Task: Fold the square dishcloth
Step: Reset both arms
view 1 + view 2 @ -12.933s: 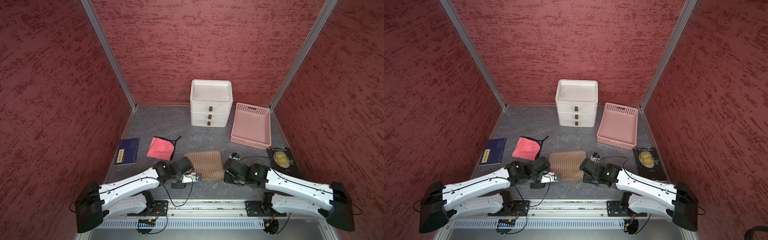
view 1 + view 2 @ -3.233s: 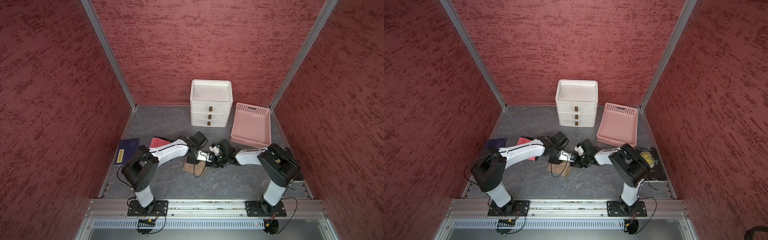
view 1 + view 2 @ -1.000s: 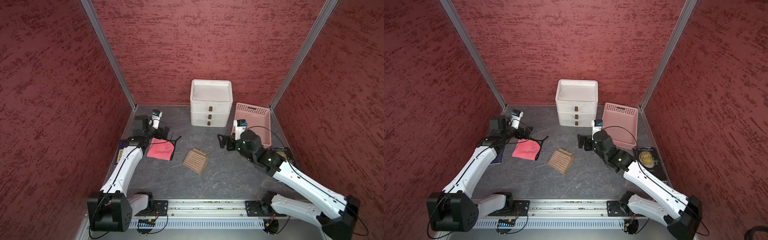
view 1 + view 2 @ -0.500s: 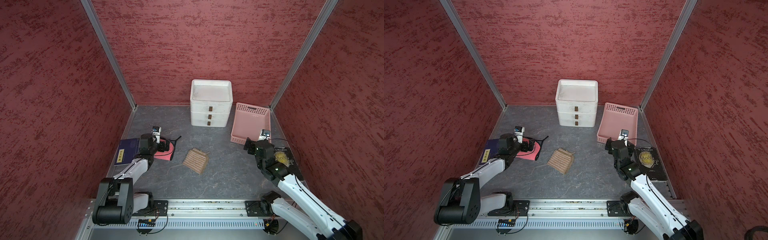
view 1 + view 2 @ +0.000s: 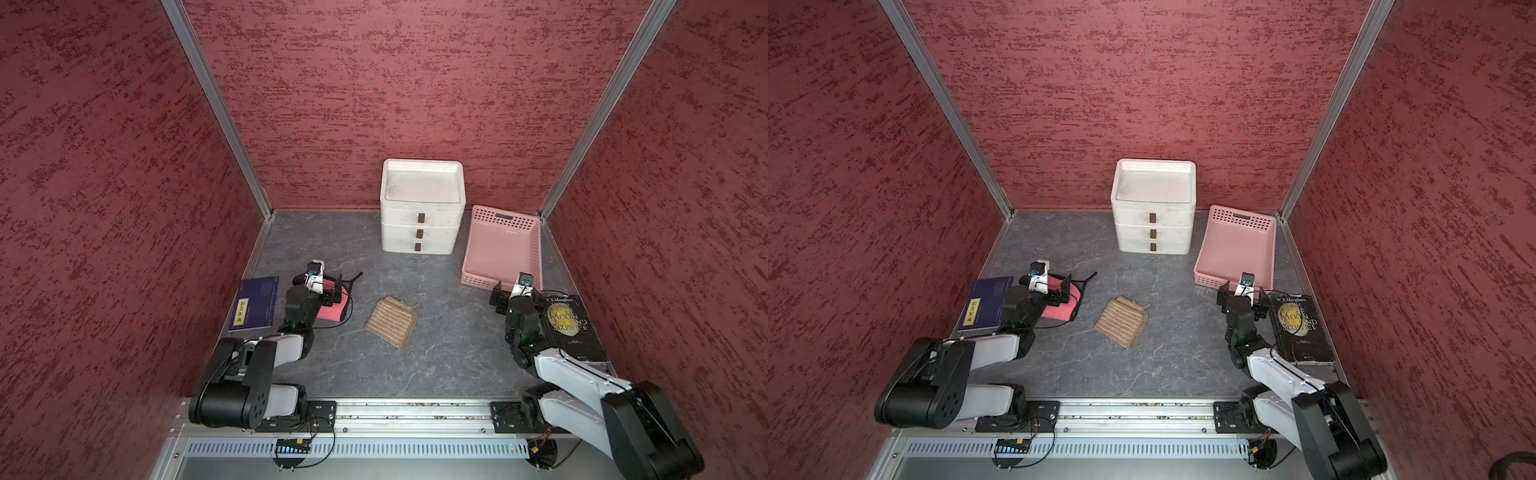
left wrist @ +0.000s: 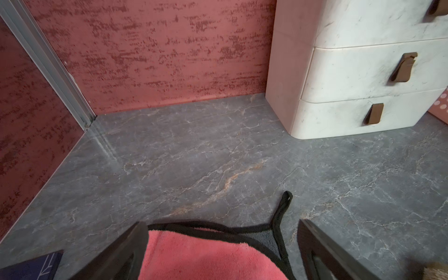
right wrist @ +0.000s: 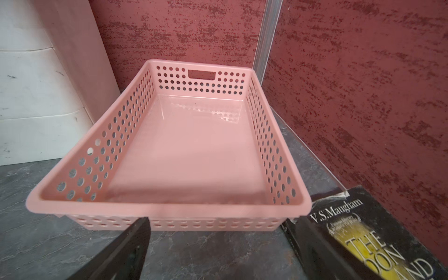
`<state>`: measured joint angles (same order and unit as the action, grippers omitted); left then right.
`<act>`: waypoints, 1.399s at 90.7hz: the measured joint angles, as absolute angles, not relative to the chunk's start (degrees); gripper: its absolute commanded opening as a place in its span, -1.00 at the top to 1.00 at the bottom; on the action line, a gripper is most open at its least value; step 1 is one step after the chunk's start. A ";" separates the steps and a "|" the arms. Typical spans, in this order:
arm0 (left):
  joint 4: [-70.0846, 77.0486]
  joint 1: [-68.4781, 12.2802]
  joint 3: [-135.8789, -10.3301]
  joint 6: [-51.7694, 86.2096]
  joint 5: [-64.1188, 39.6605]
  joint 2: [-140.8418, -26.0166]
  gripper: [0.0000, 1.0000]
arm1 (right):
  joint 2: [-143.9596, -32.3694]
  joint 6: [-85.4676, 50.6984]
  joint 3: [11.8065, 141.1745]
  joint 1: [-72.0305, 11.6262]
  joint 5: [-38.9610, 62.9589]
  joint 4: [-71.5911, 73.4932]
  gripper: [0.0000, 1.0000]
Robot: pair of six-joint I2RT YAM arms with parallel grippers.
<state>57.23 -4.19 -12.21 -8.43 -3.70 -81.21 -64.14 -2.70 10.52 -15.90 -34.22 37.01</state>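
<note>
dishcloth [image 5: 392, 322]: brown with pale stripes, folded into a small thick packet; lying askew near the middle of the bench [image 5: 449, 332], between the two arms and well apart from both; seen the same way in both top views [image 5: 1122, 322].
left hand [image 5: 334, 293]: jaws spread wide, nothing gripped; poised over the far edge of the pink cloth [image 5: 330, 311]; whether touching the fabric, cannot tell. In the left wrist view [image 6: 223, 252], black-trimmed pink pile between the two dark fingers.
right hand [image 5: 515, 297]: wide open and empty; low over bare bench just in front of the near wall of the pink basket [image 5: 505, 218], with one finger at the corner of the black book [image 5: 569, 328].
blue book [image 5: 255, 303]: flat on the bench, just beside the pink cloth, on the side away from the dishcloth.
drawer unit [image 5: 419, 232]: white, three drawers, against the back wall, next to the pink basket.
</note>
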 measured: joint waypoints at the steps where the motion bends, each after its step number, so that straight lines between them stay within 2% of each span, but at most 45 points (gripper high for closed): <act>1: 58.35 -4.19 -11.81 -8.40 -3.70 -82.00 -1.00 | -64.73 -2.39 10.24 -15.88 -34.11 38.20 -0.97; 11: 67.59 -3.90 -8.49 -8.40 -3.57 -89.60 -1.00 | -71.92 0.43 7.53 -15.75 -32.73 52.49 -0.97; 21: 72.20 -4.25 -7.81 -8.40 -2.13 -91.02 -1.00 | -76.53 2.55 5.37 -15.66 -31.53 62.63 -0.97; 38: 77.60 -5.32 -8.25 -8.40 1.37 -91.07 -1.00 | -79.90 6.33 5.63 -15.64 -28.56 71.44 -0.97; 49: 73.58 -4.08 -10.72 -7.88 0.93 -89.97 -1.00 | -87.22 9.02 8.51 -15.53 -25.96 75.66 -0.97; 64: 60.84 1.56 -20.86 -4.29 -2.92 -88.29 -1.00 | -88.18 8.36 11.86 -10.72 -19.14 71.64 -0.97; 79: 55.18 3.16 -21.93 -2.31 -5.34 -87.83 -1.00 | -89.12 5.45 17.58 -5.61 -13.52 64.36 -0.98; 98: 52.49 3.16 -21.89 -1.72 -6.57 -87.83 -1.00 | -89.12 1.63 21.30 -1.63 -8.43 56.93 -0.98; 127: 51.42 3.16 -21.89 -1.72 -7.05 -87.83 -1.00 | -89.12 0.40 21.26 -1.34 -6.57 54.33 -0.98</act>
<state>51.42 3.16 -21.89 -1.72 -7.05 -87.83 -89.12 0.40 21.26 -1.34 -6.57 54.33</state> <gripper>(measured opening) 0.998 0.987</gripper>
